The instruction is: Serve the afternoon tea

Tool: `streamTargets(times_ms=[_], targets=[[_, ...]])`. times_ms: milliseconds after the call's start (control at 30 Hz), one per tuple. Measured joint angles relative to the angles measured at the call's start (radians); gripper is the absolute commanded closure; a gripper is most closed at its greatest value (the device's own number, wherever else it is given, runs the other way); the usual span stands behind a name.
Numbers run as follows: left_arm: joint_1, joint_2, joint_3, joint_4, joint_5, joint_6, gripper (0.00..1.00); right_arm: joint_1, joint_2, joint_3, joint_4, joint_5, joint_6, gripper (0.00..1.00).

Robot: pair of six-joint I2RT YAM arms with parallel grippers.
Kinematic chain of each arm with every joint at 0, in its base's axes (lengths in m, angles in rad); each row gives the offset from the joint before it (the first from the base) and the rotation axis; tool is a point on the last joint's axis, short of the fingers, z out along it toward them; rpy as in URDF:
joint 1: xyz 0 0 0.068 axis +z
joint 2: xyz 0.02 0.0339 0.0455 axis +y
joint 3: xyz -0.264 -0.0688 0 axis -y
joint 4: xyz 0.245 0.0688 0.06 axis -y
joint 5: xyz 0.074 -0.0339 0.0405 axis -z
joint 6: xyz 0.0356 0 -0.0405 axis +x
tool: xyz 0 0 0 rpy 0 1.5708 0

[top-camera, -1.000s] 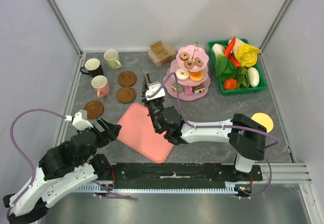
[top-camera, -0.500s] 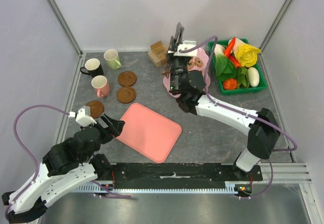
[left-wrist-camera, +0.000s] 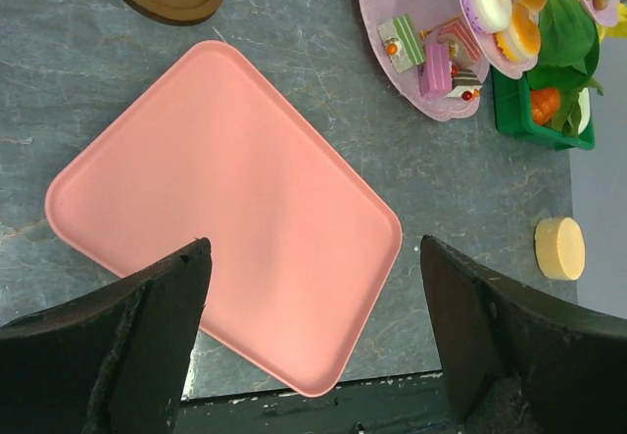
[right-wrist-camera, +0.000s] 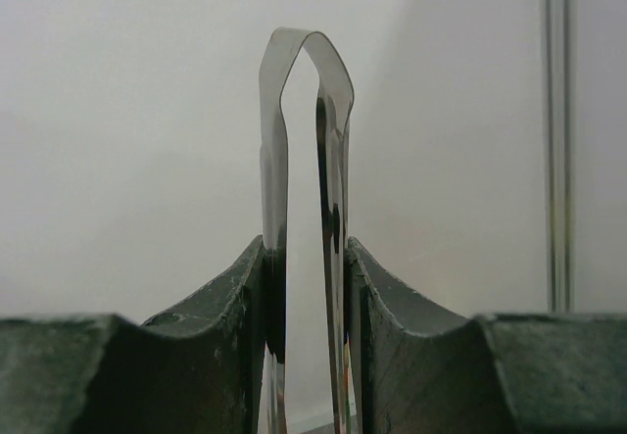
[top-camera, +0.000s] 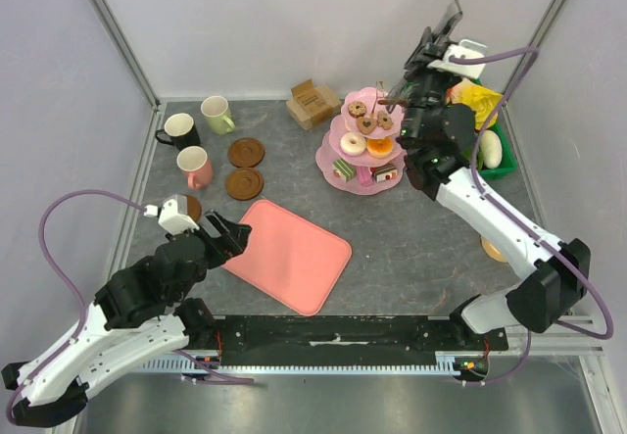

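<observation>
As its wrist view shows, right gripper [right-wrist-camera: 307,258] clenching tongs [right-wrist-camera: 272,160], left gripper [left-wrist-camera: 313,248] spread over tray [left-wrist-camera: 225,179]

The top camera is looking down over everything; the left wrist camera, nearer, is sharing the flat pink rectangular tray [left-wrist-camera: 225,209]; the right wrist camera is facing a white wall [right-wrist-camera: 127,111].

Grey marbled counter [top-camera: 411,248] boxed in by pale walls [top-camera: 294,23].
The walls rise behind and at both sides of the counter, joined by slanting aluminium posts [top-camera: 112,30]; a dark rail [top-camera: 333,333] runs along its near edge under even light.
</observation>
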Motion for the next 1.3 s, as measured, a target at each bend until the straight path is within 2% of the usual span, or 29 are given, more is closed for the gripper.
streamTargets(times_ms=[267, 633, 933, 1300], targets=[[0.0, 0.049, 0.01, 0.046, 0.0, 0.024, 0.07, -0.133, -0.011, 0.014, -0.069, -0.065, 0.088, 0.64], [0.0, 0.106, 0.031, 0.083, -0.006, 0.045, 0.07, -0.308, 0.154, 0.047, -0.076, -0.268, 0.228, 0.64], [0.0, 0.154, 0.045, 0.094, -0.025, 0.045, 0.06, -0.332, 0.228, 0.092, -0.043, -0.421, 0.331, 0.64], [0.0, 0.157, 0.045, 0.094, -0.03, 0.045, 0.06, -0.333, 0.256, 0.084, -0.016, -0.497, 0.409, 0.61]])
